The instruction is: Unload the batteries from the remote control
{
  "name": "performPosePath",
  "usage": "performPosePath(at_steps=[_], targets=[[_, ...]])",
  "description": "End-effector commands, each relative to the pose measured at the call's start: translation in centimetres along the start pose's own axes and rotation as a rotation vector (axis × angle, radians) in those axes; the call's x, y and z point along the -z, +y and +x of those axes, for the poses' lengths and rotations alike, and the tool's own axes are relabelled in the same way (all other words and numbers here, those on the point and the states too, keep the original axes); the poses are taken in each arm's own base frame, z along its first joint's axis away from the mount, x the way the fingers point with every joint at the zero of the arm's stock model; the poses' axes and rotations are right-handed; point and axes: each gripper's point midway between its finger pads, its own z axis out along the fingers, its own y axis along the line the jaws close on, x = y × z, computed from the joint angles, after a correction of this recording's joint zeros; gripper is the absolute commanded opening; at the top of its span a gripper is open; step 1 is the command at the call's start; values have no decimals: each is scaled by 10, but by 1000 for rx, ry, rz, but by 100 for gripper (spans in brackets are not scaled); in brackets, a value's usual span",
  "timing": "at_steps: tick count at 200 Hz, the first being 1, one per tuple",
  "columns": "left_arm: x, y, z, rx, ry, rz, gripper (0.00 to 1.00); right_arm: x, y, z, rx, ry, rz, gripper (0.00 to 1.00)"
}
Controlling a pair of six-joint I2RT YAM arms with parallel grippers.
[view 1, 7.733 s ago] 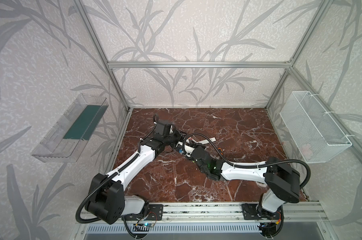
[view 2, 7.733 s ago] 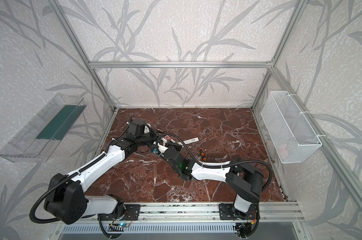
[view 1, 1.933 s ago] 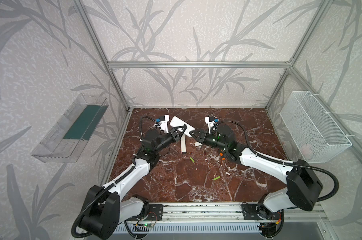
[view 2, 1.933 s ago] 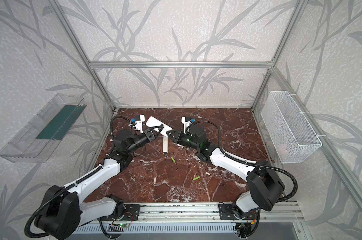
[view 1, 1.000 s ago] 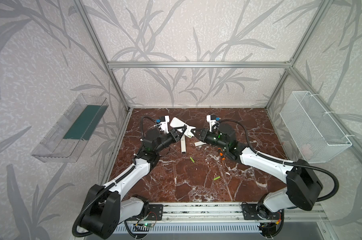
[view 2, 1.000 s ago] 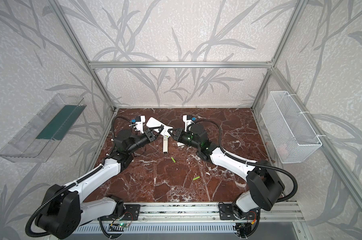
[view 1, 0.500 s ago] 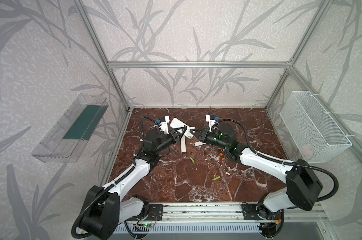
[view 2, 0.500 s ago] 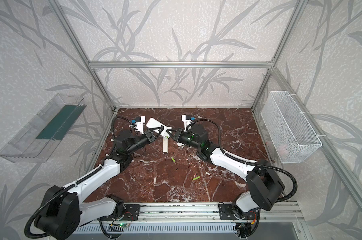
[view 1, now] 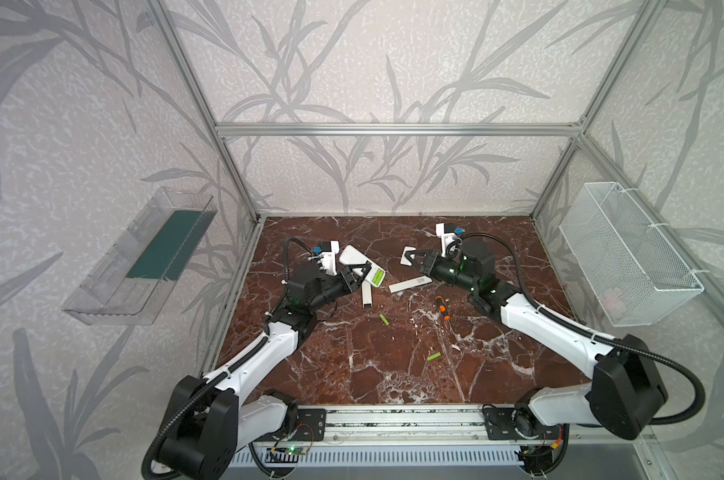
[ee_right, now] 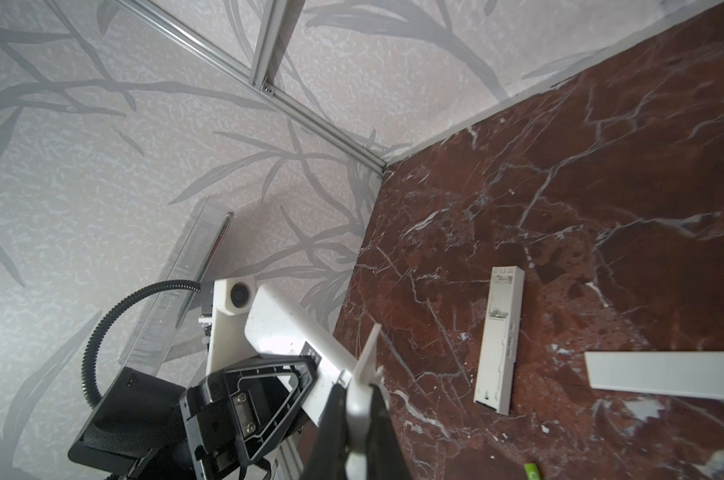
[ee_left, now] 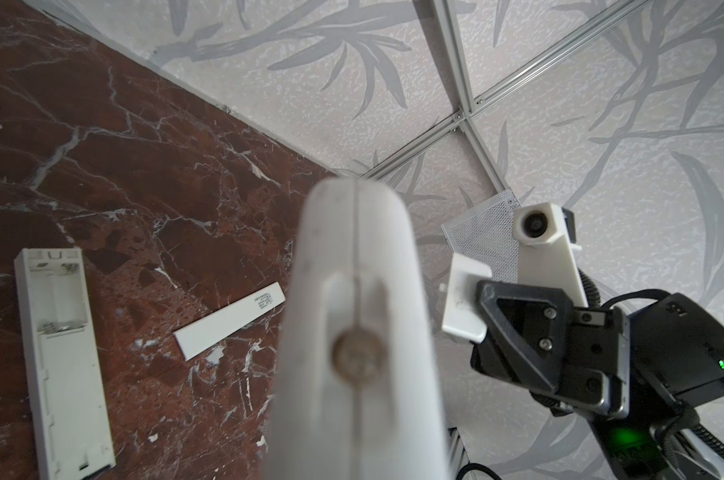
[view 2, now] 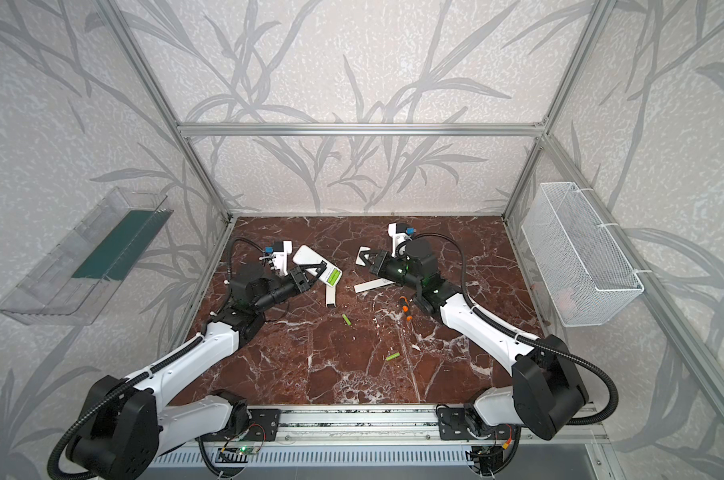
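Two lime-green cylindrical batteries (view 1: 384,319) lie loose on the red marble table (view 1: 393,382). Beyond, the left gripper (view 1: 357,272) clamps the wide white plastic remote (view 1: 349,255). Two more batteries sit in its open bay, and tilting could spill them. Farthest, the right gripper (view 1: 415,261), pinched shut on a thin white cover (view 1: 406,252), could let it slip.

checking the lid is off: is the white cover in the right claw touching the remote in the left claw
Apart. In both top views bare marble shows between the cover in the right claw and the remote in the left claw.
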Motion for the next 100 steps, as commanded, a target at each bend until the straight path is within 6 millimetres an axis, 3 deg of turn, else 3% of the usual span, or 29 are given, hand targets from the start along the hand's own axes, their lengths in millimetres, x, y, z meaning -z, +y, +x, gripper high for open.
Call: performPosePath(at_steps=[1,55,79,100], targets=[[1,9,11,-30,36,-22,0,13,-45,4,2,41,92,0],[-36,15,77,-25,220,5,0,18,-168,-3,-134,60,216,0],[-53,16,110,-84,333,-37,0,9,-192,-7,-195,73,179,0],[-65,15,127,-79,389,-26,0,-2,-220,-1,-263,91,175,0]])
